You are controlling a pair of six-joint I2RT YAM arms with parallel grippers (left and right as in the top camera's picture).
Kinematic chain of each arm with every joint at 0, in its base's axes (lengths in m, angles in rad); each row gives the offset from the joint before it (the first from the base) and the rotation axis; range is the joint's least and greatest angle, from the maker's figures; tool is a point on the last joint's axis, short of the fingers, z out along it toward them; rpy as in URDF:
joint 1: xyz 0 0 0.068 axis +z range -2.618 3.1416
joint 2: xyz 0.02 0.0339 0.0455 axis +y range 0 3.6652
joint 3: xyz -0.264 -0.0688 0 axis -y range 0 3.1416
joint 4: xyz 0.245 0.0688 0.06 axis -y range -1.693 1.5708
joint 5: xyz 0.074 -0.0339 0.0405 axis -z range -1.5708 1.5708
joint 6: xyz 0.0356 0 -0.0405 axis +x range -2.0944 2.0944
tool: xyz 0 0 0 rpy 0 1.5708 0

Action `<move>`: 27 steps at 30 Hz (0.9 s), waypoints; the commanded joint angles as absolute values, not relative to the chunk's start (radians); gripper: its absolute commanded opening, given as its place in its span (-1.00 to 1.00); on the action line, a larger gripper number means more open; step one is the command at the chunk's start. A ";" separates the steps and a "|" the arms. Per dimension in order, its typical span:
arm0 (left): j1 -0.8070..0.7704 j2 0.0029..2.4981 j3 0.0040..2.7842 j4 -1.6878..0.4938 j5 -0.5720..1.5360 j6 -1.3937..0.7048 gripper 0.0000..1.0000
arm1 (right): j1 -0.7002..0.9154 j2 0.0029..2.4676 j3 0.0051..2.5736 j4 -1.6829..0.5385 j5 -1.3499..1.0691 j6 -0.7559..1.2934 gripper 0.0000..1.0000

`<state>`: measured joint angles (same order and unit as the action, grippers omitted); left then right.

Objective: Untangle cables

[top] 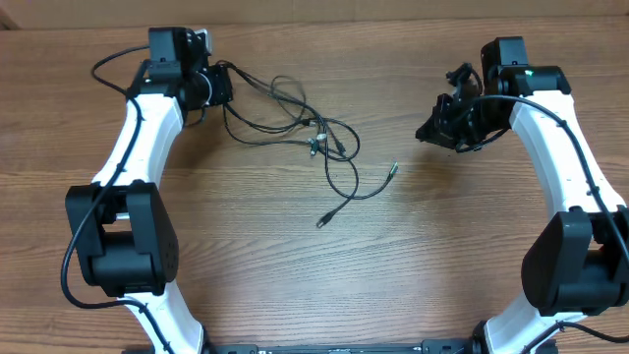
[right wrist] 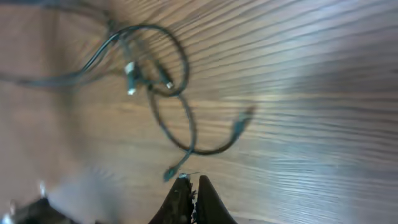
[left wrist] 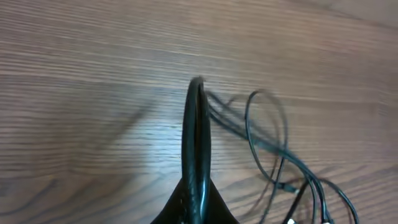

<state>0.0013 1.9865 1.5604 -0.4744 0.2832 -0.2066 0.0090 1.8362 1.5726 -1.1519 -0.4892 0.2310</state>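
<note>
- Cables [top: 295, 123] are strung rightward from the left gripper [top: 229, 86], pressed together at their end
- right gripper [top: 423, 135] is clamped empty, well apart from the loose plug [top: 393, 168]

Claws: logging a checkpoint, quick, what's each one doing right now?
Left claw: closed, pinching the cables.
Right claw: closed, empty.

A loose tangle of thin black cables [top: 316, 145] with metal-tipped plugs on a brown wood-grain table [top: 295, 285].
The tangle lies toward 12 o'clock from the table's middle, its strands running out toward 10 o'clock to meet the left gripper [top: 224, 87]. Two loose plug ends [top: 392, 169] trail toward 4 and 6 o'clock of the tangle. The right gripper [top: 432, 130] hangs at 2 o'clock, well apart from the cords.
</note>
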 commanded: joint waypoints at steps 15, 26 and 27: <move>-0.303 1.891 1.573 -1.044 0.538 -0.015 -0.63 | 0.046 1.808 1.589 -1.113 -0.786 0.047 0.47; -0.391 1.842 1.660 -1.127 0.075 -0.422 0.73 | 0.046 1.809 1.582 -1.178 -0.551 0.047 0.66; -0.391 1.798 1.703 -1.150 0.052 -0.414 0.74 | 0.046 1.809 1.582 -1.176 -0.551 0.047 0.67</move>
